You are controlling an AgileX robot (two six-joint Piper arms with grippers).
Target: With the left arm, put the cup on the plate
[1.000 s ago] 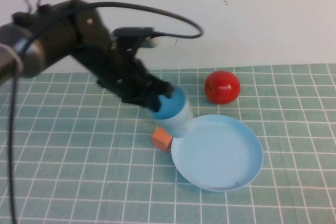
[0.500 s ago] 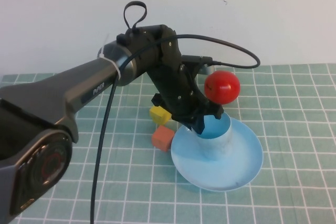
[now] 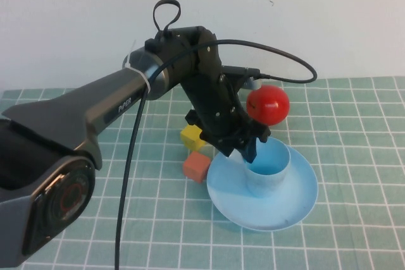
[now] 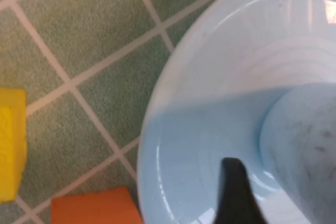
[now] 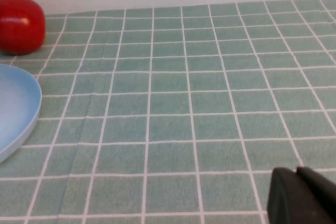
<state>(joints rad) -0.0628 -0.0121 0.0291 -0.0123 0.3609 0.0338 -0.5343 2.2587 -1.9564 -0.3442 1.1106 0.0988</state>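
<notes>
The light blue cup (image 3: 269,170) stands upright on the round light blue plate (image 3: 297,210), near its middle. My left gripper (image 3: 253,147) hangs over the cup's near-left rim, reaching in from the left. In the left wrist view one black finger (image 4: 233,192) shows beside the cup's wall (image 4: 304,150) with a thin strip of plate (image 4: 210,77) between them; the other finger is out of frame. My right gripper (image 5: 302,198) is shut and empty over bare mat, out of the high view.
A red ball (image 3: 267,105) sits just behind the plate, close to my left wrist; it also shows in the right wrist view (image 5: 20,23). A yellow block (image 3: 191,137) and an orange block (image 3: 196,166) lie left of the plate. The mat is green with a white grid.
My left arm carried the tilted cup rightwards from beside the plate onto it. The cup now stands upright and lower, and the finger has come slightly off its wall.
</notes>
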